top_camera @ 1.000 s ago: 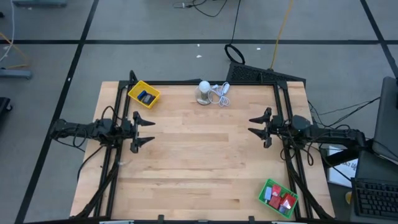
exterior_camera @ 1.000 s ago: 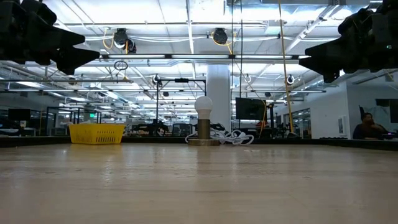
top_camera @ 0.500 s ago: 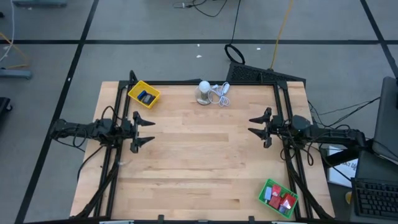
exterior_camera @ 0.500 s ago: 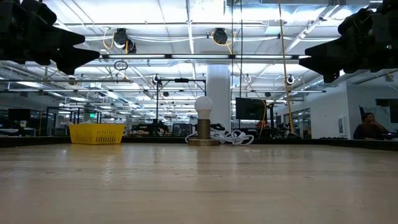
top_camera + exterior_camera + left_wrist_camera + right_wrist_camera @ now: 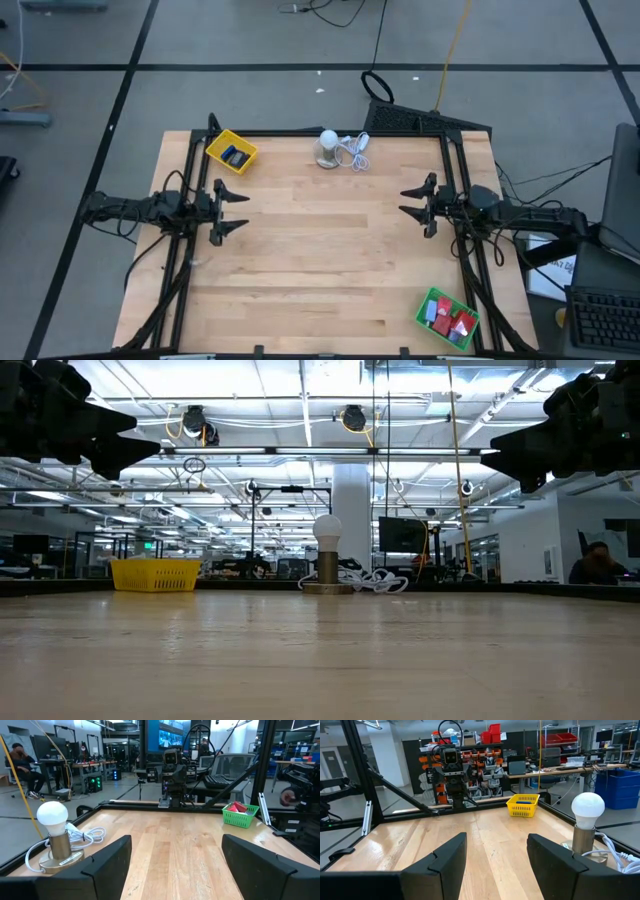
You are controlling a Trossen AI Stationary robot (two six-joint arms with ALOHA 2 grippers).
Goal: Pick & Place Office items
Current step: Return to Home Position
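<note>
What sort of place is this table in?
Likely a robotics lab or workshop: shelves of red and orange parts bins, computer desks with a seated person, left gripper and right gripper hovering over a light wooden table.

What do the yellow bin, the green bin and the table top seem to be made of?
The yellow bin and the green bin look like moulded plastic: bright even colour, latticed walls. The table top looks like wood, smooth and matte: pale jointed strips with grain.
</note>
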